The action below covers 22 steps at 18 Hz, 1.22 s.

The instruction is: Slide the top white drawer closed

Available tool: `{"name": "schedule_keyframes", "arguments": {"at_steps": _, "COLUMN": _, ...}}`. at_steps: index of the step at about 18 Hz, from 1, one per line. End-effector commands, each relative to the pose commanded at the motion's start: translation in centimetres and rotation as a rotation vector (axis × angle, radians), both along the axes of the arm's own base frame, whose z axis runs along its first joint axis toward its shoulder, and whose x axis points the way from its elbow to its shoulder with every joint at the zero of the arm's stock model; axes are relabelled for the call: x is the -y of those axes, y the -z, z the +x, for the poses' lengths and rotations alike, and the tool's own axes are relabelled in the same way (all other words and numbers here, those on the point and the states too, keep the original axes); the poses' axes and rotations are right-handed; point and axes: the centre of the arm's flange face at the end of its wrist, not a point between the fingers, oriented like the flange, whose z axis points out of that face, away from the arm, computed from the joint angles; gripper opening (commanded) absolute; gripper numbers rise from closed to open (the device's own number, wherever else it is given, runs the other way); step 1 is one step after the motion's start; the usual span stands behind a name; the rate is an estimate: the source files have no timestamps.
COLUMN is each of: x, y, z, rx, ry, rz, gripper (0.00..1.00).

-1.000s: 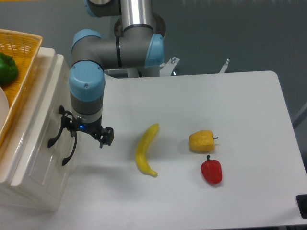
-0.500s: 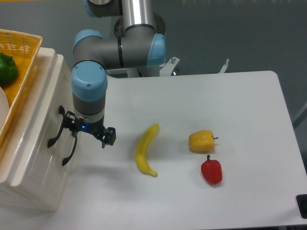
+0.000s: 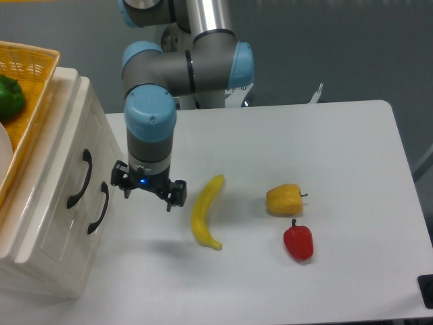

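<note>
The top drawer point(image 3: 64, 169) sits flush in the cabinet point(image 3: 40, 223). The end effector point(image 3: 148, 190) hangs beside it, spread and empty. A basket point(image 3: 30, 74) above holds a green pepper point(image 3: 9, 97).

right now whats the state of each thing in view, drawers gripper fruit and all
top white drawer with black curved handle: shut, flush with the cabinet front
lower white drawer with black handle: shut
two-finger gripper: open, empty, apart from the cabinet
yellow banana: lying flat on the white table
yellow bell pepper: on its side
red bell pepper: lying flat, stem toward the yellow one
woven yellow basket: on the cabinet, holding a green vegetable
</note>
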Motion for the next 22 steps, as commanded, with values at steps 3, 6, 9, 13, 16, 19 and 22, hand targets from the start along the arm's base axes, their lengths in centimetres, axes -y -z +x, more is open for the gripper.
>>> {"name": "schedule_keyframes", "arguments": {"at_steps": 3, "x": 1.2, "y": 0.1, "z": -2.2, "rx": -0.027, "ry": 0.074, "rz": -0.014, "gripper": 1.00}}
{"name": "schedule_keyframes", "arguments": {"at_steps": 6, "x": 2.6, "y": -0.2, "z": -4.5, "rx": -0.041, "ry": 0.110, "rz": -0.012, "gripper": 1.00}}
{"name": "schedule_keyframes", "arguments": {"at_steps": 9, "x": 4.1, "y": -0.7, "z": -6.7, "rx": -0.073, "ry": 0.169, "rz": -0.015, "gripper": 1.00}}
{"name": "schedule_keyframes", "arguments": {"at_steps": 13, "x": 6.5, "y": -0.9, "z": -9.9, "rx": -0.094, "ry": 0.194, "rz": -0.026, "gripper": 1.00}}
{"name": "schedule_keyframes", "arguments": {"at_steps": 16, "x": 8.5, "y": -0.9, "z": -12.5, "rx": -0.113, "ry": 0.203, "rz": -0.049, "gripper": 1.00}}
{"name": "schedule_keyframes", "arguments": {"at_steps": 19, "x": 10.7, "y": -0.8, "z": -14.8, "rx": -0.126, "ry": 0.247, "rz": -0.082, "gripper": 1.00}}
{"name": "schedule_keyframes", "arguments": {"at_steps": 22, "x": 13.0, "y": -0.5, "z": -17.0, "rx": -0.114, "ry": 0.324, "rz": -0.095, "gripper": 1.00}}
